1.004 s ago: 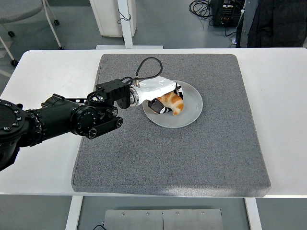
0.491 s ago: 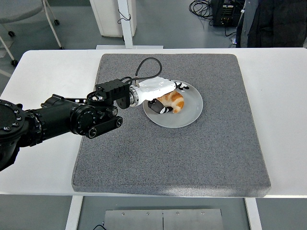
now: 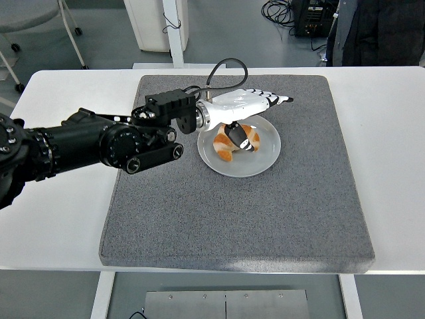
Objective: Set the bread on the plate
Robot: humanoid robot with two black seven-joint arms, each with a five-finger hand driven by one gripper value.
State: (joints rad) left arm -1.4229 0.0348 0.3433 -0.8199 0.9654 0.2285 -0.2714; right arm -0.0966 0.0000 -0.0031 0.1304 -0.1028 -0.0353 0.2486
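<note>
This looks like a robotics lab or test room rather than a home; a plain white surface (image 3: 60, 226) on metal legs carries a grey foam mat (image 3: 232, 212) as a work area; behind it lies a bare grey floor (image 3: 106, 40) with coiled black cables (image 3: 279, 10), dark equipment (image 3: 312, 16), an office chair's castor base (image 3: 40, 33), and a white pillar (image 3: 159, 23).

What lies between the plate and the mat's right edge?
Nothing: in the head view, bare grey mat runs from the plate to that edge.
</note>
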